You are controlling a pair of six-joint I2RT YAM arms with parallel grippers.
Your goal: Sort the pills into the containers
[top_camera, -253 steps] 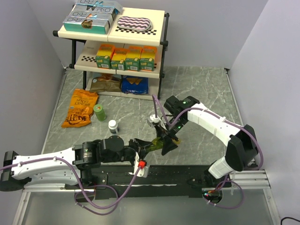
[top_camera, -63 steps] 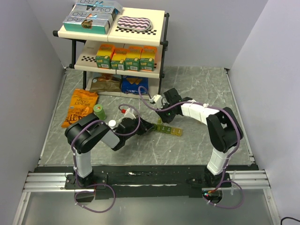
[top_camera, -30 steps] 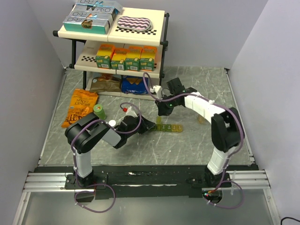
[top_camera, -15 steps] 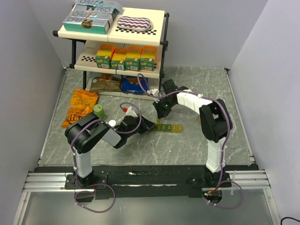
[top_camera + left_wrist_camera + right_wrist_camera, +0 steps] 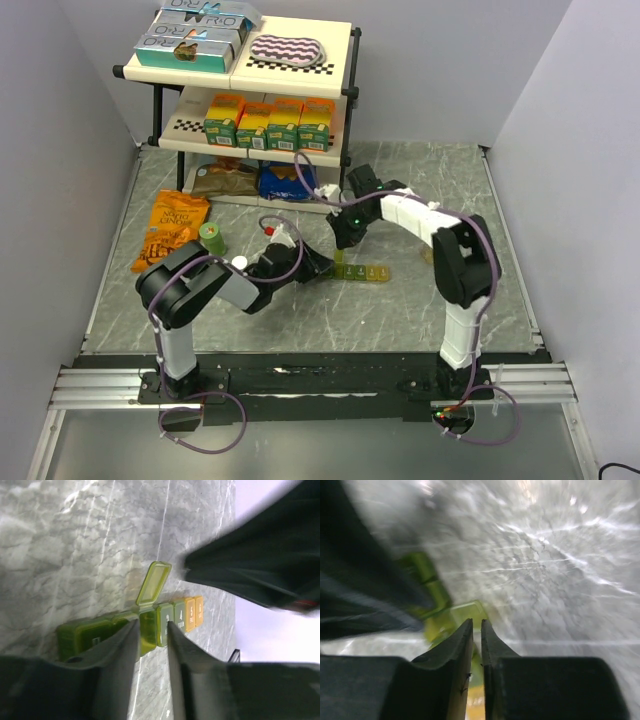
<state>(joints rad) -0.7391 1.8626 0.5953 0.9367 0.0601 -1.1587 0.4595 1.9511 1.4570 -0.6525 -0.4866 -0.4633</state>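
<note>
The containers (image 5: pixel 362 271) are a strip shading from olive green to yellow, lying on the marble table mid-centre. In the left wrist view the strip (image 5: pixel 162 620) lies across just beyond my fingertips, with one lid (image 5: pixel 155 582) standing open. My left gripper (image 5: pixel 318 267) sits at the strip's left end, jaws slightly apart and empty (image 5: pixel 151 622). My right gripper (image 5: pixel 340 238) is moving just above the strip, jaws nearly together (image 5: pixel 476 622) over the open compartment (image 5: pixel 467 611); this view is blurred. No pills show.
A white-capped bottle (image 5: pixel 240 263) and a green bottle (image 5: pixel 212 238) stand left of my left gripper. An orange snack bag (image 5: pixel 172 232) lies further left. A three-tier shelf rack (image 5: pixel 250 90) with boxes stands at the back, with bags (image 5: pixel 258 180) on its bottom shelf.
The strip went from the near front to mid-table and my left arm folded back beside it. My right gripper swung in over the strip and is moving fast.
</note>
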